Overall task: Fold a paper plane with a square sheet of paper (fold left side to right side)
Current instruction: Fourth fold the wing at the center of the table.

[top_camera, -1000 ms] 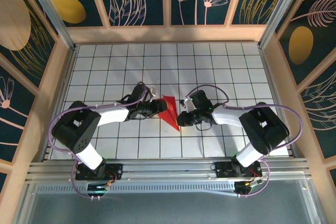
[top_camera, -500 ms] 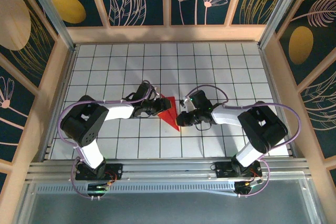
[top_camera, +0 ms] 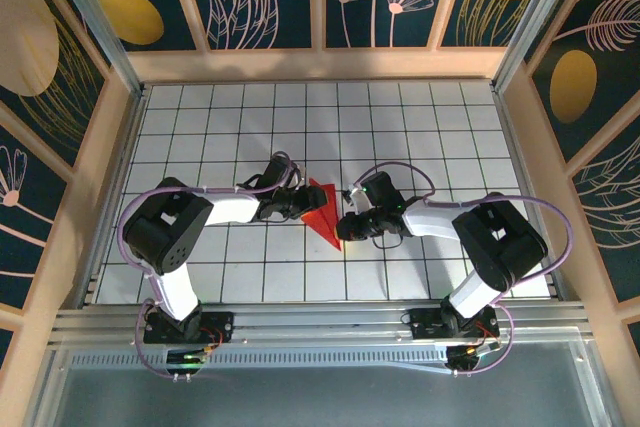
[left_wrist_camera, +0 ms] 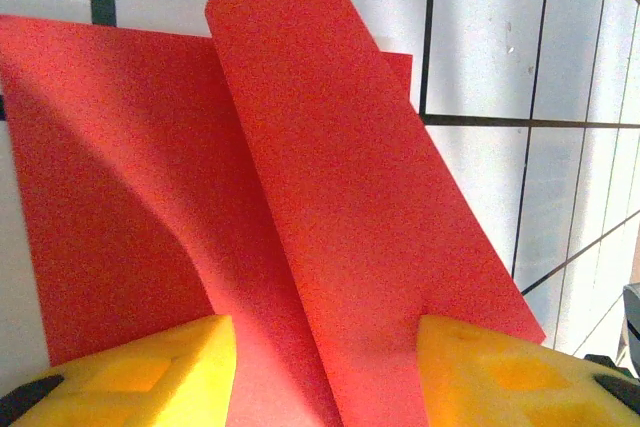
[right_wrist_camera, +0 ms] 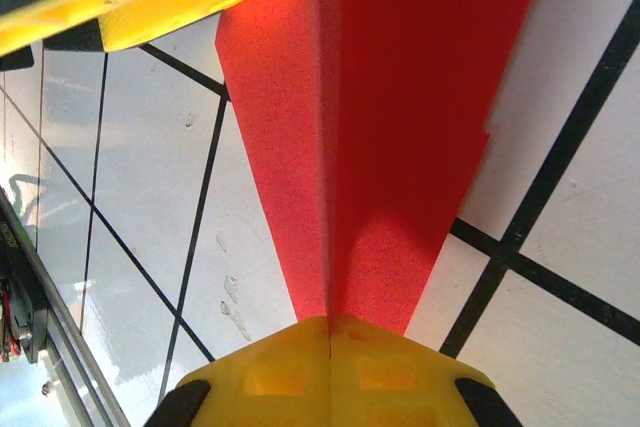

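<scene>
A thin bright red paper sheet (top_camera: 322, 209), creased into a pointed wedge with its tip toward the arm bases, lies near the middle of the white worktop (top_camera: 400, 127) with its black grid lines. The left end effector (top_camera: 300, 205) sits at the sheet's left edge, and the right end effector (top_camera: 346, 224) is at the sheet's right side, close to the tip. The left wrist view shows one flap of the sheet lifted and curling off the layer beneath. It rises between two yellow foam pads (left_wrist_camera: 150, 372) that stand well apart, so the left end effector is open around the flap, not pinching it. In the right wrist view, the right end effector is closed, its yellow pads meeting on the sheet's raised centre crease
</scene>
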Robot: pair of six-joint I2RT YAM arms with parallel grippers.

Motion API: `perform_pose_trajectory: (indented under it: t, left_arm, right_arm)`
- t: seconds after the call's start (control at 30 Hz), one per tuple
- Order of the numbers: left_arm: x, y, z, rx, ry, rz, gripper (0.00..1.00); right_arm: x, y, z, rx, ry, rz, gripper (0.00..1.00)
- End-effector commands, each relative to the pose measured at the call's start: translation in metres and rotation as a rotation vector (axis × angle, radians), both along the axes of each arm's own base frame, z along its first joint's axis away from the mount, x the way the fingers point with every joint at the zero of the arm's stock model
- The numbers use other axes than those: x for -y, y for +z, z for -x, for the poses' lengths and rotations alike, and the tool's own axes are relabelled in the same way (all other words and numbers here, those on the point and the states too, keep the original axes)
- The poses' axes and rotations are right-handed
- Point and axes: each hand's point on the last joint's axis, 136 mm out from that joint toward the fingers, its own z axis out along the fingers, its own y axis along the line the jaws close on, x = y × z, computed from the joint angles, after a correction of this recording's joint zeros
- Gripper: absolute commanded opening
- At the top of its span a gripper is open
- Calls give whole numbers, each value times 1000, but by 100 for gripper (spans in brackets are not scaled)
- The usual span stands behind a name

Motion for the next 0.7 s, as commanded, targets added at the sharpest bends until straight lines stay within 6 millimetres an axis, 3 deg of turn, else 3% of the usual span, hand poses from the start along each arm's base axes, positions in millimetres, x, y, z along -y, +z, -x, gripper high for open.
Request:
perform_pose_trajectory:
  t: [0.0, 0.17, 0.3, 0.67]
  left_arm:
    - [-8, -21, 4, -37, 5, -75, 51]
    - [-14, -29, 6, -56, 9, -120, 51]
    - [-16, -33, 7, -67, 16, -131, 51]
    - [-18, -34, 8, -71, 22, -138, 51]
  right_arm:
    - [-1, -1, -4, 4, 12, -1, 0]
    - [-2, 2, -5, 8, 13, -3, 0]
    - [-3, 9, -8, 20, 11, -16, 6]
    - [-2, 43, -26, 70, -20, -103, 36]
